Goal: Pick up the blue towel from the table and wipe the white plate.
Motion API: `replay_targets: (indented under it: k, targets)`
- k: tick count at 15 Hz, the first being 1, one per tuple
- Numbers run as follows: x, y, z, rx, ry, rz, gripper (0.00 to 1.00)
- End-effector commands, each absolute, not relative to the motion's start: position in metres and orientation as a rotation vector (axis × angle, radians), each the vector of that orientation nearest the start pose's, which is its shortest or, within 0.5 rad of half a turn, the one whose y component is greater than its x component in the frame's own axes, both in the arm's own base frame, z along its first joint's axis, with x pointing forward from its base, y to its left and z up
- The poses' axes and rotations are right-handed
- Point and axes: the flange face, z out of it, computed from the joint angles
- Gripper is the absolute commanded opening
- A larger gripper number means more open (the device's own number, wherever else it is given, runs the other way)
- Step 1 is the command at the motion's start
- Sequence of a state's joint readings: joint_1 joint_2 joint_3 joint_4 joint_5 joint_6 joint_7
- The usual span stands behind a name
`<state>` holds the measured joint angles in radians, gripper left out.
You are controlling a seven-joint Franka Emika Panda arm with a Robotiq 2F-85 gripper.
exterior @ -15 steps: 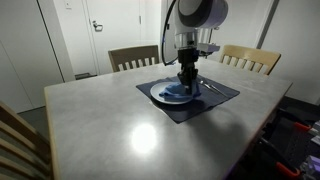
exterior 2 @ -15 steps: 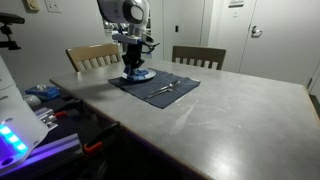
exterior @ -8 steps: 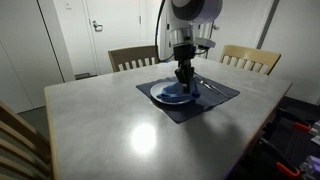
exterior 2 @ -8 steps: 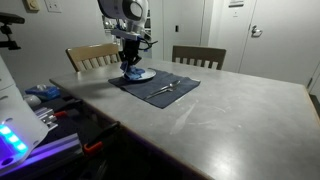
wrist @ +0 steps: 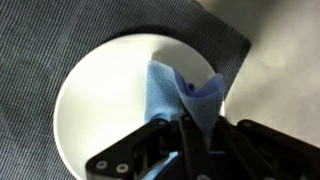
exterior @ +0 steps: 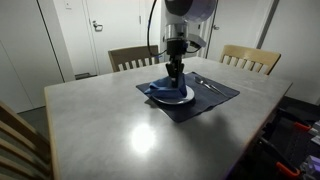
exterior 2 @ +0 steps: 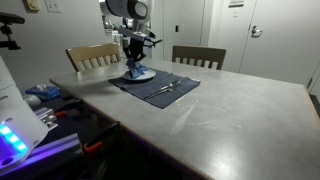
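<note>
The jaws are closed tight on the blue towel [wrist: 176, 88]. They pinch it at a folded top corner, and the rest of the cloth hangs down over the white plate [wrist: 100, 105]. In the wrist view the towel sits a bit to one side of the plate's middle, and a lot of bare white shows on the other side. The pictures cannot show how hard the cloth presses on the plate.

The step in hand looks like the wiping itself. To do it well, the arm [exterior: 177, 42] should go low enough that the loose part of the towel lies flat on the plate, not just its tip. Then it should slide in slow rounds or back and forth, so the cloth also reaches the bare white side. The pinch should stay firm so the towel does not slip out. The push should be soft, because a hard push may shove the plate along.

The plate rests on a dark mat [wrist: 40, 50], which may help stop it from sliding. In an exterior view some cutlery [exterior: 208, 85] lies on the mat just beside the plate, so the sweeps should stay inside the rim and not bump it.

The mat lies on the grey surface [exterior: 110, 130]. Behind the surface stand two wooden chairs [exterior: 132, 57], well apart from the work.
</note>
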<state>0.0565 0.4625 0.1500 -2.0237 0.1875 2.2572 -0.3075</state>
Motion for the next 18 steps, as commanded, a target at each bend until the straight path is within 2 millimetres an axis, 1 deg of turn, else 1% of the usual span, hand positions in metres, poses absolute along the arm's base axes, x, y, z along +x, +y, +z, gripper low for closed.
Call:
replay_targets:
  k: [1,4,6,11,13,15,18]
  targets:
    - [0.593,0.115,0.192,-2.85,-0.467,0.201,0.02]
    - [0.606,0.107,0.185,-2.893,-0.372,0.103,0.02]
    - [0.609,0.098,0.183,-2.923,-0.321,0.061,0.02]
    - [0.605,0.077,0.18,-3.006,-0.173,0.017,0.02]
    - [0.601,0.069,0.177,-3.056,-0.109,0.048,0.02]
    - [0.595,0.064,0.174,-3.101,-0.031,0.151,0.02]
    - [0.581,0.067,0.172,-3.122,-0.006,0.353,0.02]
